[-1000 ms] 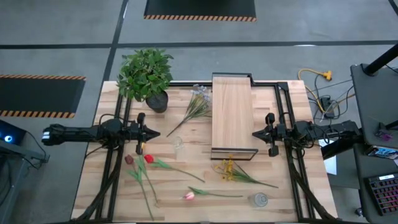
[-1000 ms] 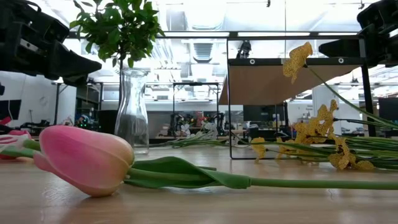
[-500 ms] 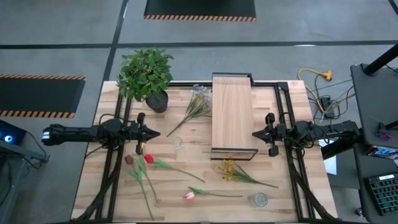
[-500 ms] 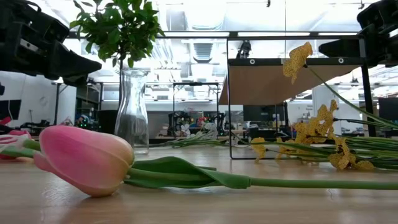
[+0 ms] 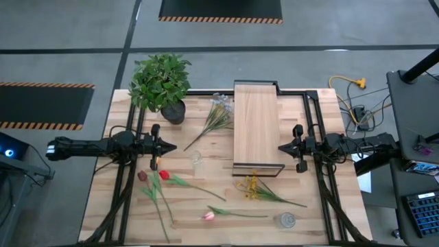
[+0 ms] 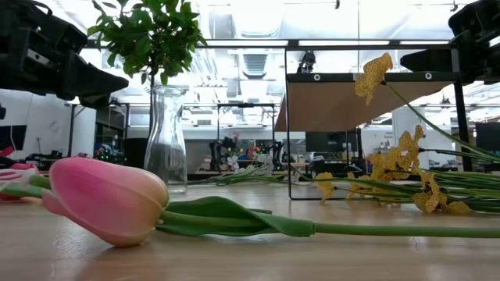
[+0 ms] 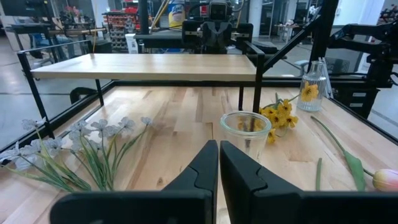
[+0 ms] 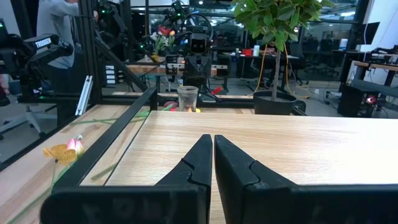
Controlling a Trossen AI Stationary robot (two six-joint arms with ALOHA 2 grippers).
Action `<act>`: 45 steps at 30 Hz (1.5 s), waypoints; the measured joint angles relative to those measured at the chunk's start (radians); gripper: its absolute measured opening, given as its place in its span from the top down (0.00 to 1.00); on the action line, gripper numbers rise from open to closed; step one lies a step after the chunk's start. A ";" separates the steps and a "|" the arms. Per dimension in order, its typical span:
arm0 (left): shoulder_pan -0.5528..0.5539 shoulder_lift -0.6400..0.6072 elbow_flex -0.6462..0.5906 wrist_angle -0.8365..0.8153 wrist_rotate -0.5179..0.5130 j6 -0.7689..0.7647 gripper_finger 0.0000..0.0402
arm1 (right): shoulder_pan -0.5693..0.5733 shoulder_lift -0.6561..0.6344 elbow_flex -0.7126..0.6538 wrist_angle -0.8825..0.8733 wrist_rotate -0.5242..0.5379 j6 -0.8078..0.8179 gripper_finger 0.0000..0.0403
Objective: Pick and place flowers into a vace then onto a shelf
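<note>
Claws first: your left claw [image 5: 169, 147] hangs over the left half of the surface [image 5: 206, 171] with its fingers pressed together and nothing between them; your right claw [image 5: 281, 147] hangs at the right edge of the shelf [image 5: 255, 127], likewise closed and empty. The two tips point toward each other across the middle.

Just beyond your left claw stands the clear glass vase [image 5: 197, 159], upright on the surface, between that claw and the shelf's near end. In the left wrist view you see it straight ahead of the closed fingers [image 7: 205, 171].

Flowers lie loose around it. Pale sprigs [image 5: 218, 115] rest beside the shelf's left edge, near the potted plant [image 5: 161, 82] at the far left corner. Red tulips [image 5: 156, 180] lie just near-side of your left claw. One pink tulip [image 5: 209, 215] lies at the near edge, filling the low view's foreground. Yellow blooms [image 5: 254, 188] lie at the shelf's near end. A small round glass object [image 5: 287, 219] sits near the front right corner.
</note>
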State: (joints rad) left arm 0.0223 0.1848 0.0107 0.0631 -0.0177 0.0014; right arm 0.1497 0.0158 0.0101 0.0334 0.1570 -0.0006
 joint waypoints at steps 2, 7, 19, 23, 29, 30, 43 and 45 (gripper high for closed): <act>0.000 0.000 0.000 0.000 0.000 0.000 1.00 | 0.000 0.000 0.000 0.000 0.000 0.000 0.98; 0.000 0.000 0.000 0.000 0.000 0.000 1.00 | 0.000 0.000 0.000 0.000 0.000 0.000 0.98; 0.000 0.000 0.000 0.000 0.000 -0.015 1.00 | 0.000 0.000 0.000 0.000 0.000 -0.002 0.98; 0.000 0.000 0.000 0.000 0.000 -0.015 1.00 | 0.000 0.000 0.000 0.001 0.000 -0.002 0.98; 0.000 0.000 0.000 0.001 -0.001 -0.015 1.00 | 0.000 0.000 0.000 0.001 0.000 -0.001 0.98; 0.000 0.000 0.000 0.004 -0.001 -0.015 1.00 | 0.000 0.000 0.000 0.001 0.000 0.000 0.98; 0.000 0.000 0.000 0.006 -0.001 -0.015 1.00 | 0.000 0.000 -0.001 0.219 -0.015 0.007 0.98; 0.000 0.000 0.000 0.006 -0.001 -0.015 1.00 | 0.000 0.000 -0.001 0.320 -0.073 0.023 0.98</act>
State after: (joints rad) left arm 0.0223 0.1852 0.0109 0.0692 -0.0188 -0.0135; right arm 0.1497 0.0154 0.0093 0.3529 0.0845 0.0219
